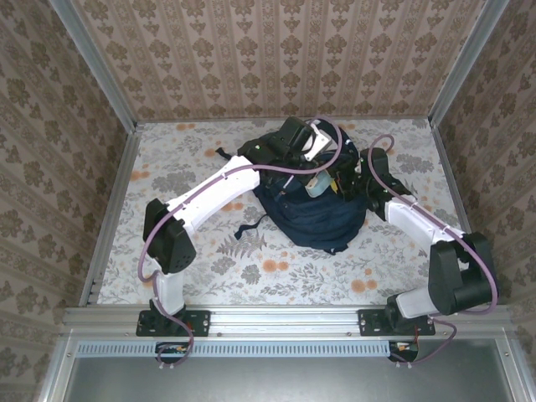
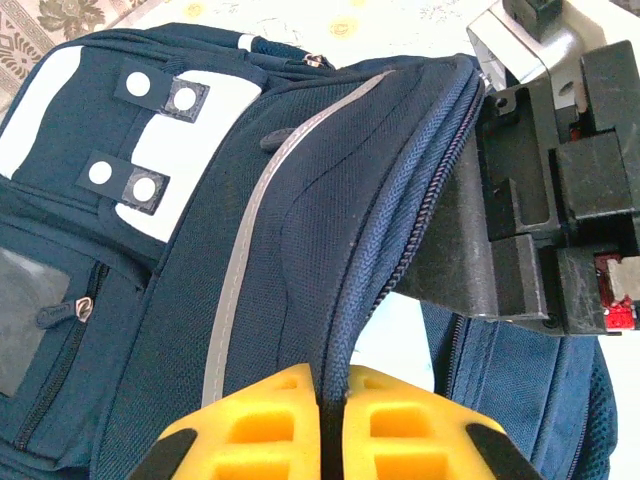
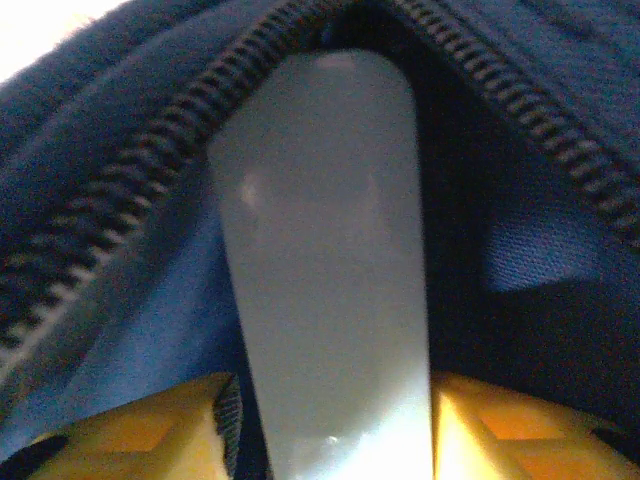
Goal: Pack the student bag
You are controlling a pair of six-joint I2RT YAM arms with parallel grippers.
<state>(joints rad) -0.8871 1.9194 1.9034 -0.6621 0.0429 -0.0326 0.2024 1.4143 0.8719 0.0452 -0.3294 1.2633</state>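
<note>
Navy student bag (image 1: pixel 314 219) lies mid-tabletop, towards the far wall. On its left side are white patches (image 2: pixel 60 110) with snap tabs, then a grey reflective stripe (image 2: pixel 250 250). The left gripper (image 2: pixel 332 400) is pinched tight on the bag's zip edge (image 2: pixel 400 230). The right gripper (image 3: pixel 335 400) sits inside the opening, a pale translucent object (image 3: pixel 320 250) between its fingers; gripped or loose, I cannot tell. The tabletop (image 1: pixel 184 167) shows grey leaves and orange blooms. Beige damask wallpaper (image 1: pixel 276 50) rises above an aluminium frame (image 1: pixel 285 318).
</note>
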